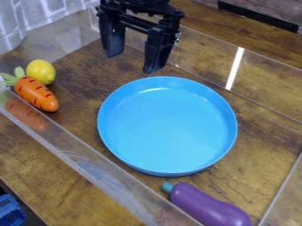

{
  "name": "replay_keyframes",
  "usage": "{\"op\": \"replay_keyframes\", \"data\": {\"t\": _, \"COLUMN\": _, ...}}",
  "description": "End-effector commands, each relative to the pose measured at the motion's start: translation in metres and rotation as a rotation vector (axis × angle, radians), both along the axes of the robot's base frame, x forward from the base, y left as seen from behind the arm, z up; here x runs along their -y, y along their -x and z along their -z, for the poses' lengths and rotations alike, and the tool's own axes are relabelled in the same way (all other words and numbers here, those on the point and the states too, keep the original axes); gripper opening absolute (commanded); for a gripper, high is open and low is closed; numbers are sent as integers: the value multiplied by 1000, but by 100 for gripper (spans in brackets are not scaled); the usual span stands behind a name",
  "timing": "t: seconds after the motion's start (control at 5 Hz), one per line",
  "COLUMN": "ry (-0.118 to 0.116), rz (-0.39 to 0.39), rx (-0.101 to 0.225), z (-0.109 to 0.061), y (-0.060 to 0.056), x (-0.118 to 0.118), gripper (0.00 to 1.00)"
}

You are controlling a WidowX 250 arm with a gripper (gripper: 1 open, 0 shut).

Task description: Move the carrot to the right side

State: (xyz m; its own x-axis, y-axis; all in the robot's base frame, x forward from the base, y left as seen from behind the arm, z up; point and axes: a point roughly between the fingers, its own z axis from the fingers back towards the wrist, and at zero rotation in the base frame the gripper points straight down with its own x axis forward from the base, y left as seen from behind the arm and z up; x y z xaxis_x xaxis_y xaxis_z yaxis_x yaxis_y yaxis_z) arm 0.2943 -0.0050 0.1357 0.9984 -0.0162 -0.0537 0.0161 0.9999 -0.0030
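One carrot [34, 94] lies at the left edge of the wooden desk [71, 132], its long axis running diagonally, green top toward the upper left and orange tip toward the lower right. One yellow lemon [41, 71] sits just beside its leafy end. One round blue plate [167, 124] occupies the middle of the desk, well apart from the carrot. One purple eggplant [207, 205] rests near the bottom edge. The single black gripper [137, 46] hangs at the top, jaws spread wide, grasping nothing.
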Motion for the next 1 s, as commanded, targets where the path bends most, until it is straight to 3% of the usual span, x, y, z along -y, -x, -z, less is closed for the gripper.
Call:
{"op": "replay_keyframes", "data": {"t": 0.0, "ry": 5, "rz": 22, "rx": -13, "z": 1, "y": -1, "x": 4, "gripper": 100}}
{"op": "replay_keyframes", "data": {"t": 0.4, "ry": 18, "rz": -91, "rx": -34, "z": 2, "y": 6, "x": 3, "gripper": 100}}
{"op": "replay_keyframes", "data": {"t": 0.8, "ry": 34, "rz": -179, "rx": -44, "z": 0, "y": 27, "x": -13, "gripper": 100}}
